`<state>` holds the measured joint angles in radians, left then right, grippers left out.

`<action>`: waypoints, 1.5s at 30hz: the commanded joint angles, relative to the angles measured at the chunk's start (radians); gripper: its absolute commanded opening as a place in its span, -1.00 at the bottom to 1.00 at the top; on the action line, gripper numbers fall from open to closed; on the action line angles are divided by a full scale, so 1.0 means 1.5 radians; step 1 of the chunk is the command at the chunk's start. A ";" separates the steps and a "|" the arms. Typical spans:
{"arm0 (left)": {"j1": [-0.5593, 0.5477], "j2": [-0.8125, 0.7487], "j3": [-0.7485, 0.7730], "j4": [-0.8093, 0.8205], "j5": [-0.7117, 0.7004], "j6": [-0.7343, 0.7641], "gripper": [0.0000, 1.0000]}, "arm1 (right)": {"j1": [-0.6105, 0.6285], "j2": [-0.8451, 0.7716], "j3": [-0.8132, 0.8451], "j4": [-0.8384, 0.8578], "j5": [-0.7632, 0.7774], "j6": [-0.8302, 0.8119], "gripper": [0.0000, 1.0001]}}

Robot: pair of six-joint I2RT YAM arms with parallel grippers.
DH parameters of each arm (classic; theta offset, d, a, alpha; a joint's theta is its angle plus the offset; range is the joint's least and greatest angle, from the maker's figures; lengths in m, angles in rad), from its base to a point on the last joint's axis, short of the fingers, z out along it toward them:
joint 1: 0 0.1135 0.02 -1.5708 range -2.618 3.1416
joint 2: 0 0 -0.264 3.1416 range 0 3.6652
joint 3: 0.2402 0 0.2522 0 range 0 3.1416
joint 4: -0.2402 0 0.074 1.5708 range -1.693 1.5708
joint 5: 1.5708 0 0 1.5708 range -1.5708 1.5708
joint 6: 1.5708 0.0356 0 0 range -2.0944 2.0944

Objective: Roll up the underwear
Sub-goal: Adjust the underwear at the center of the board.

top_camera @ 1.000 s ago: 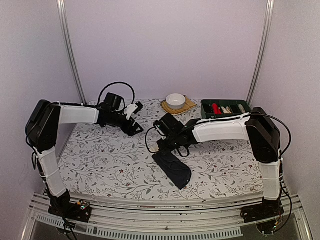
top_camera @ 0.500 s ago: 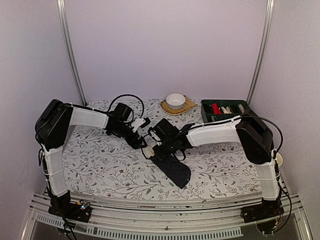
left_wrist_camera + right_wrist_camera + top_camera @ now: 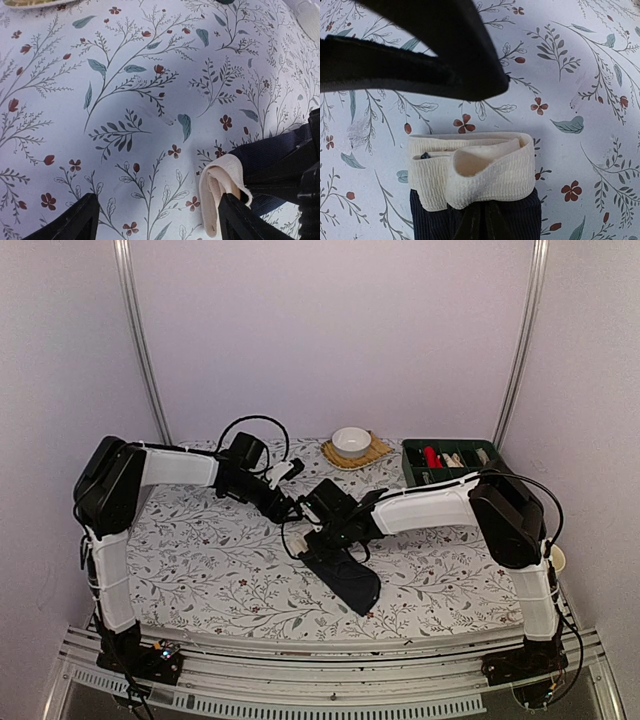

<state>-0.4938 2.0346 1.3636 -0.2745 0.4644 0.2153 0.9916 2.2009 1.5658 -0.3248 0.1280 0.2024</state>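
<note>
Underwear lies as one dark folded strip on the flowered tablecloth, reaching from the right gripper toward the near edge of the table. The left gripper is just beside the right one, on its far side. From above I cannot tell how wide either one stands.

In the left wrist view, the left gripper is spread wide over bare tablecloth. The underwear, with its cream waistband, lies just beside one finger.

In the right wrist view, the right gripper is narrow and pinches the dark cloth directly under the folded waistband.
</note>
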 commanded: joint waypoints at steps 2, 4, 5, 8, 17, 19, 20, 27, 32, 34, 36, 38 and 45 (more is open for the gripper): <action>-0.004 0.050 0.045 -0.024 0.052 -0.021 0.67 | 0.007 0.004 -0.008 0.005 -0.002 -0.004 -0.89; -0.004 0.060 0.048 -0.029 0.063 -0.020 0.67 | 0.008 0.004 -0.010 0.007 -0.001 -0.005 -0.89; -0.004 0.064 0.052 -0.035 0.074 -0.019 0.67 | 0.008 0.004 -0.012 0.008 0.000 -0.005 -0.89; -0.002 0.072 0.054 -0.046 0.116 -0.032 0.57 | 0.009 -0.001 -0.021 0.019 0.002 -0.005 -0.92; 0.057 0.032 0.001 0.024 0.173 -0.084 -0.45 | 0.008 -0.006 -0.033 0.028 -0.002 -0.003 -0.92; 0.075 0.012 -0.007 0.044 0.210 -0.098 -0.44 | 0.008 -0.006 -0.032 0.028 -0.002 -0.002 -0.92; 0.080 0.005 -0.011 0.047 0.230 -0.102 -0.44 | 0.008 -0.006 -0.033 0.029 -0.002 -0.002 -0.92; 0.056 0.025 -0.009 0.019 0.357 -0.095 -0.32 | 0.007 -0.005 -0.033 0.034 -0.003 0.000 -0.92; 0.041 0.058 0.000 0.014 0.375 -0.101 -0.24 | 0.009 -0.004 -0.034 0.039 -0.006 0.000 -0.92; 0.038 0.066 0.004 0.015 0.389 -0.106 -0.22 | 0.008 -0.005 -0.038 0.043 -0.006 0.000 -0.92; 0.035 0.068 0.003 0.022 0.393 -0.119 -0.21 | 0.009 -0.008 -0.044 0.052 -0.006 -0.001 -0.92; 0.029 0.071 0.003 0.025 0.391 -0.124 -0.20 | 0.008 -0.010 -0.049 0.059 -0.007 -0.001 -0.92; 0.020 0.085 0.000 0.028 0.383 -0.139 -0.20 | 0.008 -0.011 -0.050 0.062 -0.008 -0.003 -0.92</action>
<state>-0.4484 2.1426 1.3529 -0.2462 1.0275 0.0238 0.9947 2.1994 1.5108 -0.2302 0.1314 0.2020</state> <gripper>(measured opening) 0.404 0.039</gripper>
